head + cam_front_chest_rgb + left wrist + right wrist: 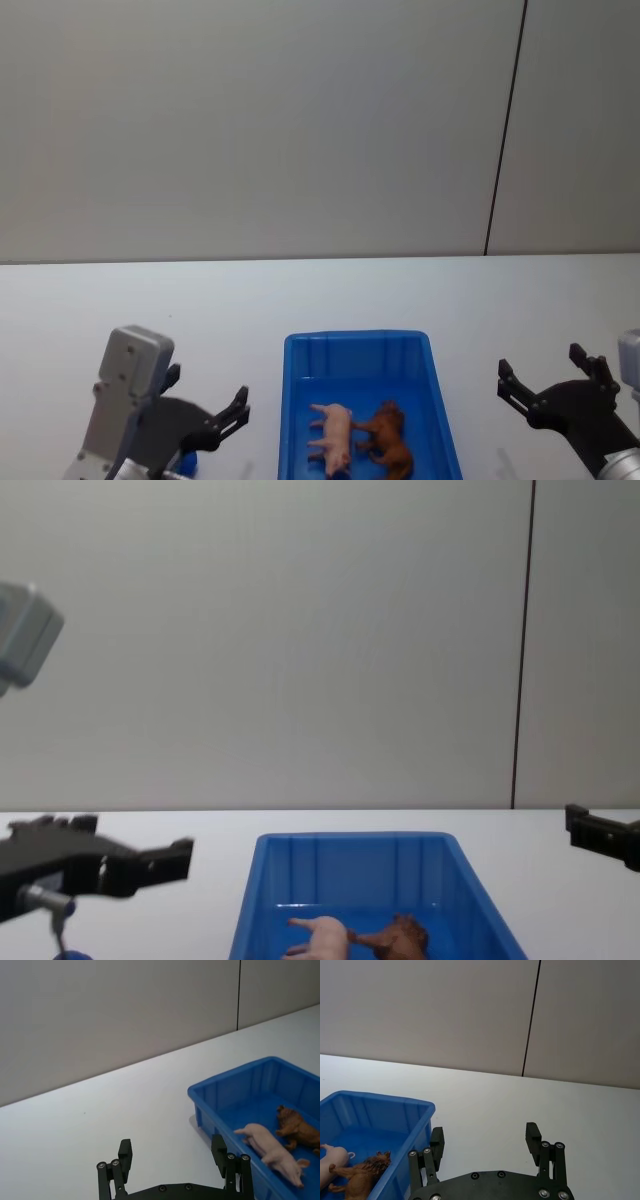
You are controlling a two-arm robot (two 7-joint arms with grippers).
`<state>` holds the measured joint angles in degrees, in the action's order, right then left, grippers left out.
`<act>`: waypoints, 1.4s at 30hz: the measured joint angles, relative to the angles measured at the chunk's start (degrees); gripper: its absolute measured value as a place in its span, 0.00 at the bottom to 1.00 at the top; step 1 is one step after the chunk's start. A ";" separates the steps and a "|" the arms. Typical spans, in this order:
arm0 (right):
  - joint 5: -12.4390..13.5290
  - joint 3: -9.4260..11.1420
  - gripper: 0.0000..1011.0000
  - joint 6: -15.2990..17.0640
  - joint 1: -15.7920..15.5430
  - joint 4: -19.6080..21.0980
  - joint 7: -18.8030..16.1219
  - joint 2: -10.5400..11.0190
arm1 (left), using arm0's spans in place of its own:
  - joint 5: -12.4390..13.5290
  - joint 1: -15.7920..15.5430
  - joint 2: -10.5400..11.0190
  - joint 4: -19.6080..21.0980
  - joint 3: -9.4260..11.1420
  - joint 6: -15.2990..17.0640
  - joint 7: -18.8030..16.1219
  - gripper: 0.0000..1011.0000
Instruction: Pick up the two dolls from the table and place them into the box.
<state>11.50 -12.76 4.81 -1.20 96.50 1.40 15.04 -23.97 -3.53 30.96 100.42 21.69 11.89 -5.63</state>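
Note:
Both dolls lie inside the blue box (300, 345) (220, 1085) (415, 1107) (350, 842): the pale pink pig (333, 432) (272, 1152) (331, 1159) (322, 937) on the left and the brown lion (391, 438) (297, 1127) (362, 1174) (405, 935) touching its right side. My left gripper (240, 405) (172, 1155) (175, 858) hovers open to the left of the box, holding nothing. To the right of the box my right gripper (545, 375) (485, 1137) (580, 825) is open and holds nothing too.
The white table (200, 300) stretches back to a plain grey wall (300, 120) with a dark vertical seam at the right. A small blue object (185, 462) lies on the table under the left arm.

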 joint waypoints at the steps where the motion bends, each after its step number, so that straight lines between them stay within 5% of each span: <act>1: 0.00 0.00 0.99 0.00 0.00 0.01 0.00 0.00 | -0.42 0.48 0.32 0.00 -0.12 0.13 -0.22 0.99; 23: -0.01 0.00 0.99 0.01 -0.05 0.04 0.10 0.03 | -3.81 4.45 2.37 -2.28 -1.34 -0.17 -1.78 0.99; 42: -0.01 0.00 0.99 0.01 -0.04 0.04 0.10 0.03 | -3.54 3.81 0.77 -6.25 -1.39 -0.34 1.40 0.47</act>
<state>11.49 -12.77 4.82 -1.25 96.54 1.50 15.07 -27.50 0.28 31.73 94.17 20.30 11.55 -4.23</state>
